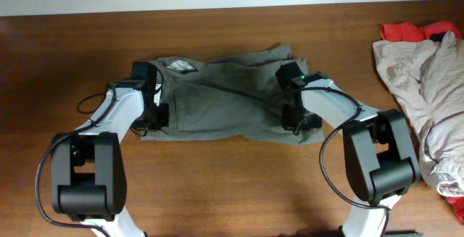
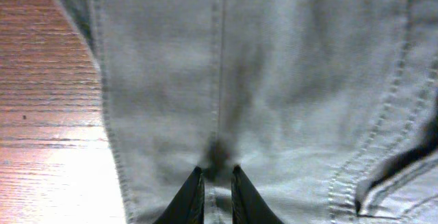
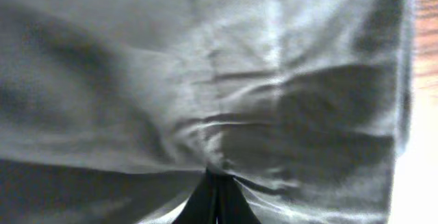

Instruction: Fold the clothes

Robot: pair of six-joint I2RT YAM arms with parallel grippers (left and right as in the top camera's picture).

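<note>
The clothes [image 1: 225, 99], a pair of grey-olive shorts, lie spread across the middle of the wooden table. My left gripper [image 1: 158, 114] rests on their left end. In the left wrist view it [image 2: 216, 170] is slightly open over a stitched seam of the cloth [image 2: 274, 80]. My right gripper [image 1: 293, 117] is on the right end of the shorts. In the right wrist view its jaws [image 3: 217, 176] are shut tight, and wrinkles in the fabric [image 3: 205, 80] run in to their tips.
A pale beige garment [image 1: 428, 85] is heaped at the table's right edge, with a red cloth [image 1: 409, 30] behind it. Bare wood [image 1: 232, 186] runs along the front, and the table's far edge [image 1: 217, 9] meets a white wall.
</note>
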